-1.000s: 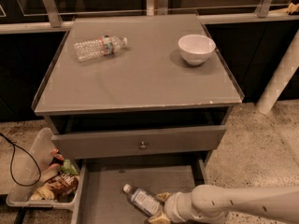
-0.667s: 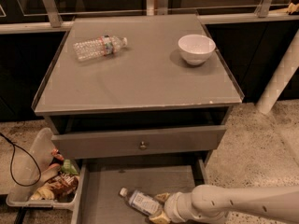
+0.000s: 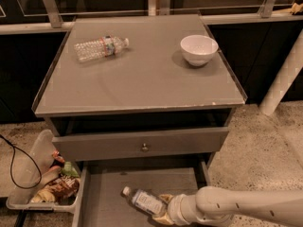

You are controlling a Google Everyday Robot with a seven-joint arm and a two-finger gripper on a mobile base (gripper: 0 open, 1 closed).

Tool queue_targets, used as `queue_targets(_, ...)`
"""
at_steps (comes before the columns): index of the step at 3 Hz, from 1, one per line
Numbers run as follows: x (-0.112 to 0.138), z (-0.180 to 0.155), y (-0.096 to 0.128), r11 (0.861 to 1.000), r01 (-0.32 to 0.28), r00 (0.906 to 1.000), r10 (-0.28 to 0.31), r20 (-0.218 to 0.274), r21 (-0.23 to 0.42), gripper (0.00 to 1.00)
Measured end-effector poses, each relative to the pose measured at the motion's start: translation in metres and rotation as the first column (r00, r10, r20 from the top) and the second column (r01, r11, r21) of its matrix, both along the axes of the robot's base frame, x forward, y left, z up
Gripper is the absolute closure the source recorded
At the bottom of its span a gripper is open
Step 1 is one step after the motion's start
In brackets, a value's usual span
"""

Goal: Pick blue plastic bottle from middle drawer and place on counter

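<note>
Grey tabletop (image 3: pixel 142 79) above, middle drawer (image 3: pixel 102 193) pulled open below. Blue plastic bottle (image 3: pixel 143 200) lies on the drawer floor, cap pointing up-left, base end at the pincer (image 3: pixel 163 208). Clamped or apart: clamped.

Soft overhead light falls evenly on the counter (image 3: pixel 142 86), leaving a faint sheen at centre frame and a soft shadow beside the white bowl (image 3: pixel 199 48). The frame's upper edge lies in darkness. At bottom centre, the gripper (image 3: pixel 161 208) sits in the dimmer shade of the middle drawer (image 3: pixel 106 202).
</note>
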State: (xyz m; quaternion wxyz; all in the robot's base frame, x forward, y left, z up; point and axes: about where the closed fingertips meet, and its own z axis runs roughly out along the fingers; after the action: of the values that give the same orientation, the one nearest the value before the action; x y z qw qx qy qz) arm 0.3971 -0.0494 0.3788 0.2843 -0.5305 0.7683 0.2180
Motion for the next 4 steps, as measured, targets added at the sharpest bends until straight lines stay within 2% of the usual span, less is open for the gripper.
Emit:
queue_targets(1,0.000,0.029,-0.008,0.999,-0.022,0.9995,0.021,0.024,0.028,1.00)
queue_targets(2,0.009,0.077,-0.028,0.996,-0.065,0.9956,0.061,0.071,0.063,1.00)
queue_targets(3,0.013,0.132,-0.048,0.988,-0.127,0.9855,0.117,0.123,0.082,1.00)
queue_targets(4,0.014,0.194,-0.062,0.975,-0.212,0.9677,0.199,0.154,0.071,1.00)
